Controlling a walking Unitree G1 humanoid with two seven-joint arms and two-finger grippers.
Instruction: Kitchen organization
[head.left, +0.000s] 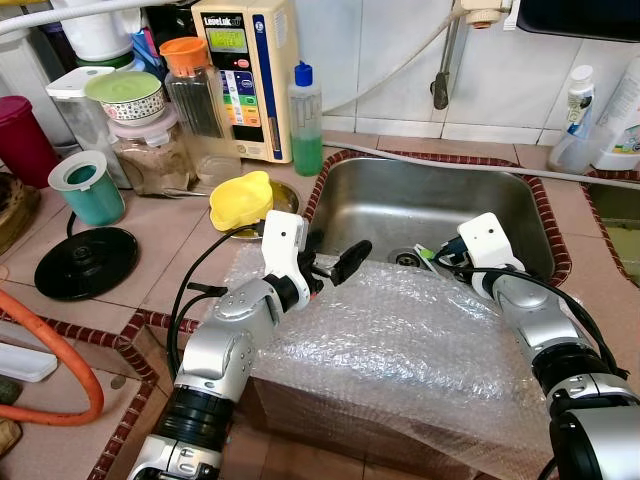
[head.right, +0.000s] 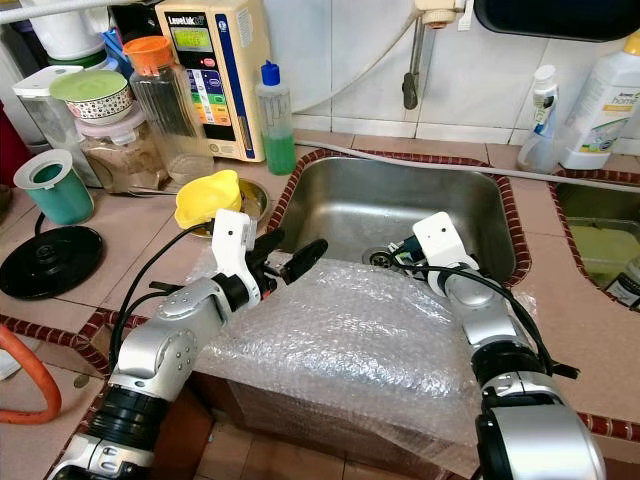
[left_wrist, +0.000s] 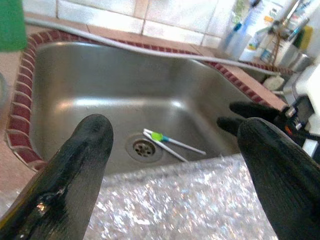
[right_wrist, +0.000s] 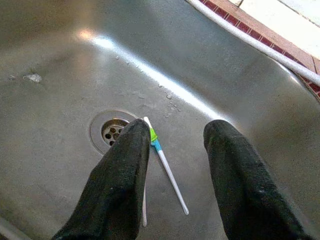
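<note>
Fingers spread on your right gripper (right_wrist: 172, 150), hanging low inside the sink (head.left: 440, 200), tips just above the steel floor. Between and under those fingers lies a white stick with a green and blue band (right_wrist: 162, 160), running from beside the drain (right_wrist: 112, 129) toward the lower middle of the right wrist frame; a second thin white stick (right_wrist: 144, 210) peeks out beside the left-hand finger. Neither one is pinched, nothing is held.

Your left gripper (head.left: 335, 262) is spread wide too, hovering at the near edge of the sink over the bubble wrap (head.left: 400, 340), which drapes a box-like shape in the lower middle of the head view. Through the left wrist camera you see the same two sticks beside the drain, with the right arm's black fingers at the right edge.

Out from there: a yellow cup (head.left: 240, 200) sits left of the sink rim, a green soap bottle (head.left: 306, 120) stands above it against the tiles, and a cream appliance (head.left: 245, 70) is at the upper left. Jars (head.left: 150, 140), a teal cup (head.left: 88, 188) and a black round lid (head.left: 85, 262) fill the left counter. White bottles (head.left: 575, 120) stand at the upper right.
</note>
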